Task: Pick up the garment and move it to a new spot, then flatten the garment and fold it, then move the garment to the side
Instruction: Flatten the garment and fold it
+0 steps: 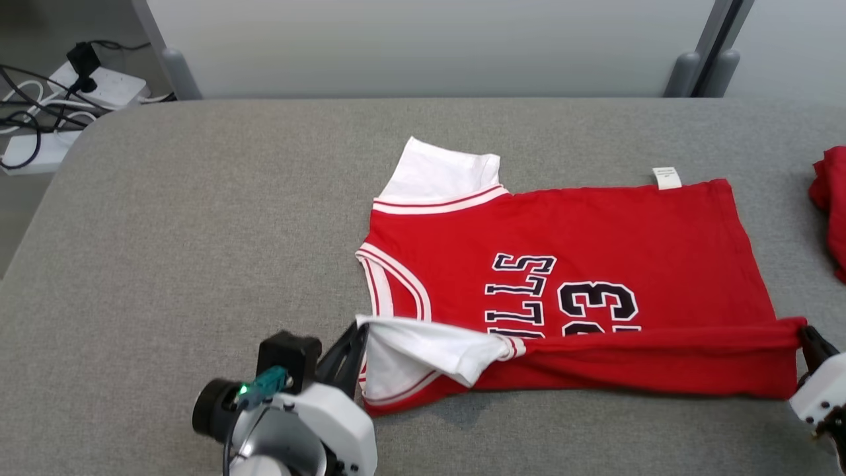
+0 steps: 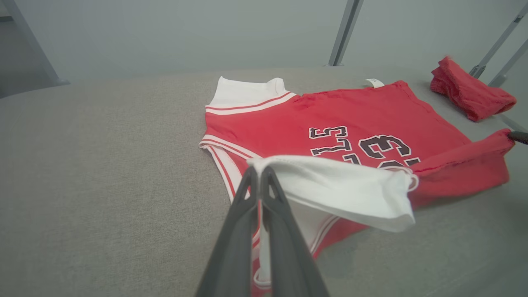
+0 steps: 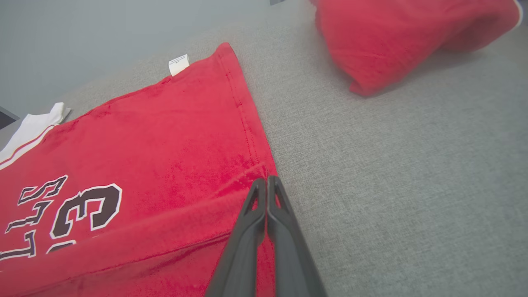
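1. Red jersey [image 1: 595, 251] with black-and-white letters and a large number lies spread on the grey fabric table [image 1: 198, 231]. In the head view it sits a little right of the middle, neck toward the robot's left and hem toward its right
2. Left gripper [image 1: 360, 338] is clamped tight on the jersey at the edge of the white near sleeve [image 1: 423, 354]. Its fingers are pressed together with the cloth pinched at their tips, and the sleeve hangs raised off the table
3. Right gripper [image 1: 809, 338] is likewise closed, biting the near hem corner of the jersey at the right edge of the head view. That corner is held up off the table
4. Between the two grips the near edge of the jersey is stretched into a long band. The band lies over the lower part of the print and hides the bottom of the letters and the number
5. Far sleeve [image 1: 439, 173], white with red stripes at its seam, lies flat on the table beyond the neck opening
6. Small white tag [image 1: 666, 177] sticks out from the far edge of the jersey near the hem
7. Second red cloth [image 1: 831, 198] lies bunched on the table to the right of the jersey, apart from it
8. White power strips [image 1: 99, 82] with dark and white cables sit on the floor past the table's far left corner
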You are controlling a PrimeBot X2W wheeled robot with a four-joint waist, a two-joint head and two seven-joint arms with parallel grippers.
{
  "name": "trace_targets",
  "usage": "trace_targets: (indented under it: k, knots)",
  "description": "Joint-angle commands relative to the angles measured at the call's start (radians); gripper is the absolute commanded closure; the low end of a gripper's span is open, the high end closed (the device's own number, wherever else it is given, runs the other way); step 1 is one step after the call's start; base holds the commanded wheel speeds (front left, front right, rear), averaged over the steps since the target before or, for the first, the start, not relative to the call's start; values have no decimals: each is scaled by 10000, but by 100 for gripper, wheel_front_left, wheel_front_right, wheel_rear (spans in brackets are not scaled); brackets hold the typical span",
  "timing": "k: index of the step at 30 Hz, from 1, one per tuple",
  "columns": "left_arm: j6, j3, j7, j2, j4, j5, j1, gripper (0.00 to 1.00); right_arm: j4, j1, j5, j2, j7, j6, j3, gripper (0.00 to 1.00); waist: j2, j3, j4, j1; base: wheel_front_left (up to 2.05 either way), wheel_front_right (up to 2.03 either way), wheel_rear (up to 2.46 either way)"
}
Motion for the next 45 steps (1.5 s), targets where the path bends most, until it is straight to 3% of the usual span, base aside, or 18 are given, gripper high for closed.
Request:
trace_targets:
  k: [1, 16, 22, 31, 32, 35, 36, 37, 38, 39, 40, 45]
  knots:
    - [-123, 414, -118, 11, -14, 36, -841, 100, 10, -520, -156, -200, 35, 31, 187, 100, 0, 198, 78, 0, 0, 0, 0]
    - [-1138, 304, -554, -777, 2729, -44, -3165, 100, 1993, -2915, -928, -217, -554, 31, 1199, 100, 0, 1305, 191, 0, 0, 0, 0]
    - [-1695, 165, -1095, -1174, 4340, -22, -4053, 100, 3356, -3810, -1058, -173, -799, 31, 1458, 100, 0, 1699, 213, 0, 0, 0, 0]
    - [-2199, 29, -1890, -1636, 6264, 10, -4860, 100, 4380, -4466, -957, -42, -1379, 31, 1793, 100, 0, 1856, 170, 0, 0, 0, 0]
    - [-2267, 15, -1970, -1678, 6462, -7, -4912, 97, 4472, -4504, -951, -31, -1448, 31, 1833, 100, 0, 1846, 154, 0, 0, 0, 0]
    - [-2426, -2, -2216, -1799, 7023, -70, -5046, 61, 4711, -4589, -871, 38, -1656, 31, 1918, 100, 0, 1799, 103, 0, 0, 0, 0]
    - [-2463, -3, -2296, -1836, 7199, -92, -5087, 34, 4759, -4607, -825, 62, -1758, 31, 1934, 91, 0, 1780, 85, 0, 0, 0, 0]
    - [-2491, -1, -2375, -1876, 7370, -114, -5128, 10, 4810, -4618, -779, 84, -1834, 31, 1954, 76, 0, 1759, 69, 0, 0, 0, 0]
    - [-2508, 2, -2463, -1914, 7531, -131, -5170, 0, 4834, -4629, -741, 107, -1925, 31, 1989, 61, 0, 1738, 50, 0, 0, 0, 0]
    - [-2518, -6, -2571, -1942, 7687, -124, -5212, 0, 4840, -4635, -700, 139, -2021, 31, 2031, 48, 0, 1714, 21, 0, 0, 0, 0]
    - [-2524, -16, -2699, -1965, 7834, -109, -5253, 0, 4835, -4640, -660, 170, -2108, 31, 2083, 2, 0, 1695, -6, 0, 0, 0, 0]
    - [-2518, 8, -3255, -2076, 8437, -118, -5390, 0, 4652, -4595, -512, 214, -2760, 31, 2397, 0, 0, 1541, -116, 0, 0, 0, 0]
